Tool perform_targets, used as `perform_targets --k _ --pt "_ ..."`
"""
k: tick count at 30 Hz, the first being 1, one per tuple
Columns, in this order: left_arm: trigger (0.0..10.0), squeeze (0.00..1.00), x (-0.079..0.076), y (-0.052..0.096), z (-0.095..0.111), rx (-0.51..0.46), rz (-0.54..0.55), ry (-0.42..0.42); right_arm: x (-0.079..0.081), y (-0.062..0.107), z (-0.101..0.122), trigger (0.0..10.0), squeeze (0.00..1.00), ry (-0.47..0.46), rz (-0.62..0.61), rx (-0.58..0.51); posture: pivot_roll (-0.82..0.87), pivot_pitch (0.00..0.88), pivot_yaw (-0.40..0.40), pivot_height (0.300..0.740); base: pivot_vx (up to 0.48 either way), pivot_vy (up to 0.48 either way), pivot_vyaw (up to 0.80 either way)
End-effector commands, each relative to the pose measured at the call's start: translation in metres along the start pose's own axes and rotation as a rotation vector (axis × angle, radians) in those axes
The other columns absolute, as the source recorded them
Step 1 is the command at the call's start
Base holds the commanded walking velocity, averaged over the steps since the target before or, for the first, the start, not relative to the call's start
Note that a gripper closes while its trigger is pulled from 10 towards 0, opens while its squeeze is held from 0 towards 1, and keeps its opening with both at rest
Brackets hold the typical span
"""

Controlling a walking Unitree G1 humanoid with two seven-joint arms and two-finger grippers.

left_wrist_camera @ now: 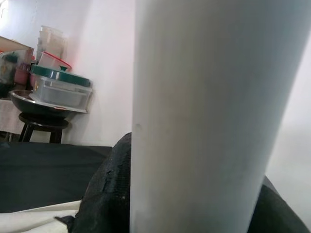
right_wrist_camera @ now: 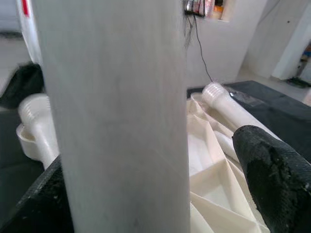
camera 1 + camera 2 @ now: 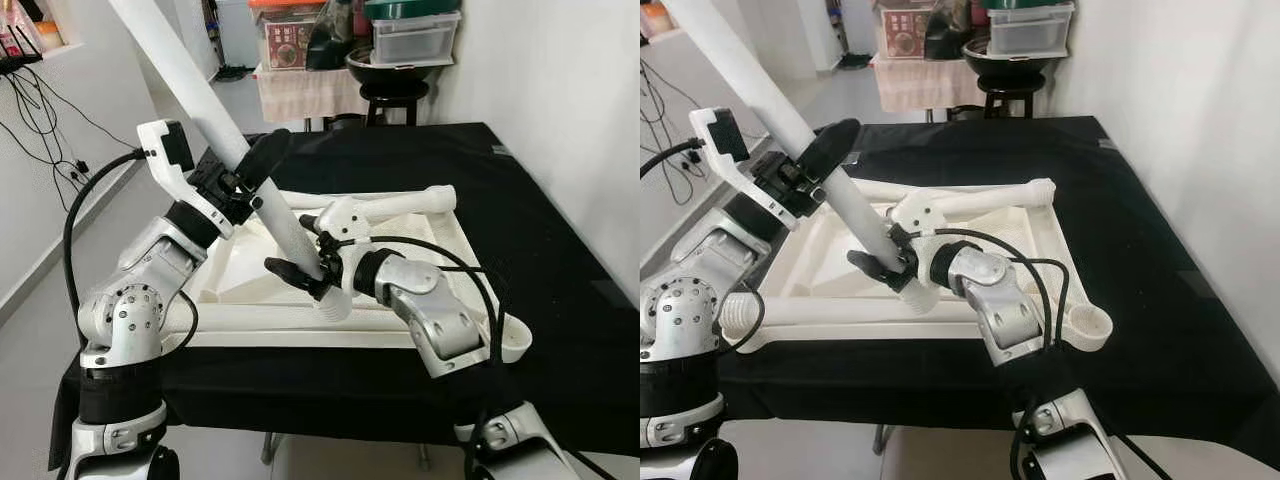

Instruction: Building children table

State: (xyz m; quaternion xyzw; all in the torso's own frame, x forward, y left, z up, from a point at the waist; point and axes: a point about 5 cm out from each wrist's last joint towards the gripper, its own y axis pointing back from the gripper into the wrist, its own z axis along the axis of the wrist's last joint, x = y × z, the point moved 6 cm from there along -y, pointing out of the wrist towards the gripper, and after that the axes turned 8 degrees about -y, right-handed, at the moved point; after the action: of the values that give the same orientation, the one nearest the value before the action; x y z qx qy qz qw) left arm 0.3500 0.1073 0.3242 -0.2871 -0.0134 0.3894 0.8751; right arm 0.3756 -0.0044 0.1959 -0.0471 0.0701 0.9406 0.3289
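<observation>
Leg (image 3: 200,85) top cut off; left claw (image 3: 243,178) clamps it, right claw (image 3: 308,270) open around it.

A lived-in home room, marked by white walls, a black-draped table (image 3: 560,250), a dark stool (image 3: 393,95) stacked with a metal bowl (image 3: 385,68) and lidded plastic containers (image 3: 414,35), a cloth-covered stand (image 3: 300,92) and cables (image 3: 45,125) trailing down the wall.

Table leg (image 3: 215,120): plain white, you see.
Tabletop (image 3: 440,235): your cream-white, ribbed underside.
Cloth (image 3: 560,250): solid black.
Left gripper (image 3: 255,172): black fingers on your silver arm.
Right gripper (image 3: 300,275): black too.
Stool (image 3: 392,92): black.
</observation>
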Motion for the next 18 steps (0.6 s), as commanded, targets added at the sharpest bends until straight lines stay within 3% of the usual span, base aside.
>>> perform_targets --k 1,3,4,14,18 --pt "0.0 0.00 -0.035 -0.015 0.007 -0.040 -0.173 0.040 0.014 -0.014 -0.009 10.0 0.00 0.007 0.020 0.043 -0.10 0.000 0.062 0.740 0.000 0.000 0.00" --pt "0.0 0.00 -0.038 -0.016 0.006 -0.034 -0.188 0.035 0.008 -0.017 -0.014 10.0 0.00 0.004 -0.013 0.081 -0.10 0.000 0.059 0.740 0.000 0.000 0.00" --pt "0.0 0.00 -0.040 -0.016 0.005 -0.031 -0.195 0.036 0.006 -0.018 -0.016 0.0 0.00 -0.007 -0.028 0.096 -0.10 0.000 0.058 0.740 0.000 0.000 0.00" --pt "0.0 0.00 -0.043 -0.018 0.001 -0.019 -0.212 0.033 -0.001 -0.018 -0.014 0.0 0.00 -0.049 -0.057 0.109 -0.10 0.000 0.059 0.740 0.000 0.000 0.00" --pt "0.0 0.00 -0.045 -0.022 -0.001 -0.018 -0.218 0.025 -0.013 -0.015 -0.001 0.0 0.00 -0.117 -0.093 0.045 -0.11 0.000 0.064 0.740 0.000 0.000 0.00"
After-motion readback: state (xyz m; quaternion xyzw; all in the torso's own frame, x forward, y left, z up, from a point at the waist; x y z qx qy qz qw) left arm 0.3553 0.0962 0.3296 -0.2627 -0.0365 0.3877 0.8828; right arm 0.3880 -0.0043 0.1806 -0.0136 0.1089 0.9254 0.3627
